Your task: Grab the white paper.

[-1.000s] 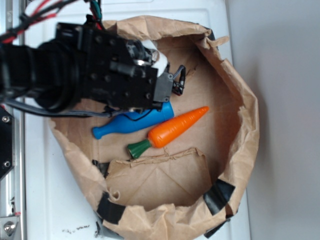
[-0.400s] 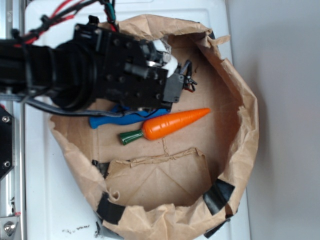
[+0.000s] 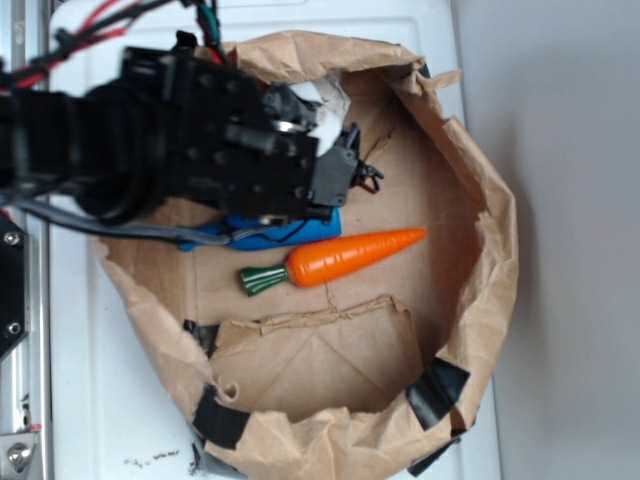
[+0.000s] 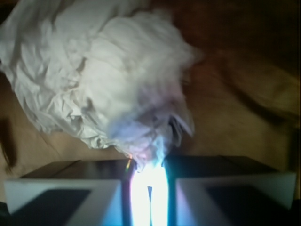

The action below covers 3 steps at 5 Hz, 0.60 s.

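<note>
One gripper (image 4: pixel 148 188) pinching the white paper (image 4: pixel 94 75) inside the brown paper bag (image 3: pixel 480 250)
Jaws nearly closed on just a thin fold; the wad could tear or slip free, dropping near the blue bottle (image 3: pixel 290 232) and toy carrot (image 3: pixel 340 260)

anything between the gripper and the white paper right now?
Nothing visible. In the wrist view the white paper lies directly ahead of the gripper, its lower edge reaching down between the fingers. The blue bottle and carrot lie off to the side.
</note>
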Available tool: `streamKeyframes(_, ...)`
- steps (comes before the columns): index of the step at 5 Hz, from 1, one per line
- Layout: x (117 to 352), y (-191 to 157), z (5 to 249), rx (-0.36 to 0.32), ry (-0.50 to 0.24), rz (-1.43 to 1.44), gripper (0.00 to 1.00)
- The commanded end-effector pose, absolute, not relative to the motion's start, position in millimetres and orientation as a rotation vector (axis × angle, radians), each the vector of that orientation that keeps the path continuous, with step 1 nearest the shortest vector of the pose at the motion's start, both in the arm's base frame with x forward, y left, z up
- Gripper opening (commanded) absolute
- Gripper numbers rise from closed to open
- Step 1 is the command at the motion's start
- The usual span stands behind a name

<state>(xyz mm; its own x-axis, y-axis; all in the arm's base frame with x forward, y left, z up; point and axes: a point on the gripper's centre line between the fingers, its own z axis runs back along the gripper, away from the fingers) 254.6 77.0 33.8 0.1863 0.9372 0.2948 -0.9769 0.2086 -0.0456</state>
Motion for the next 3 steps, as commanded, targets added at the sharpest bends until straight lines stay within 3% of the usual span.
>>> streamKeyframes(1,246,79,74,0.081,-0.316,1.329,0.00)
streamKeyframes(3,245,86,86,0.063,-0.289,1.356,0.00)
